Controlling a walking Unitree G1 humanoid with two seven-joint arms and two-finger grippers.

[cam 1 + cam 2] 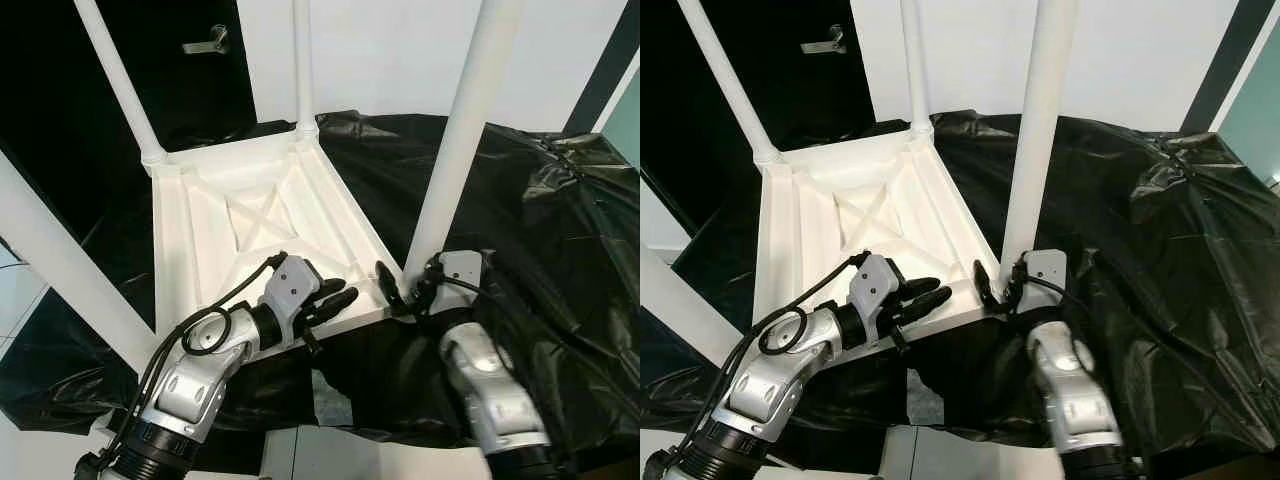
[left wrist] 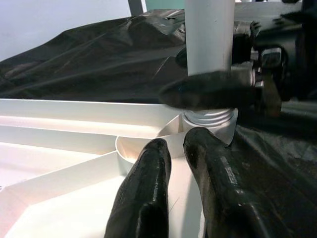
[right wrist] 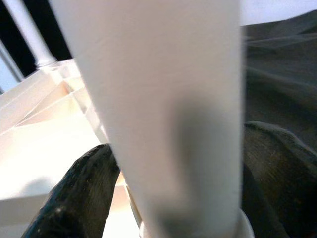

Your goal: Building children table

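Note:
A white children's table (image 1: 260, 215) lies upside down on black sheeting, its legs pointing up. My right gripper (image 1: 403, 292) is shut on the near right leg (image 1: 465, 130) at its base; in the right wrist view that leg (image 3: 168, 114) stands between the two fingers (image 3: 79, 193). In the left wrist view a silver threaded end (image 2: 208, 117) shows where the leg meets its corner socket. My left gripper (image 1: 340, 292) is shut with nothing in it, its fingers (image 2: 143, 198) held just above the table's underside by the front edge, pointing at that corner.
Three more white legs rise at the far left (image 1: 115, 80), far middle (image 1: 302, 60) and near left (image 1: 60, 270). Crumpled black plastic sheeting (image 1: 540, 220) covers the surface to the right. A dark door with a metal handle (image 1: 205, 42) stands behind.

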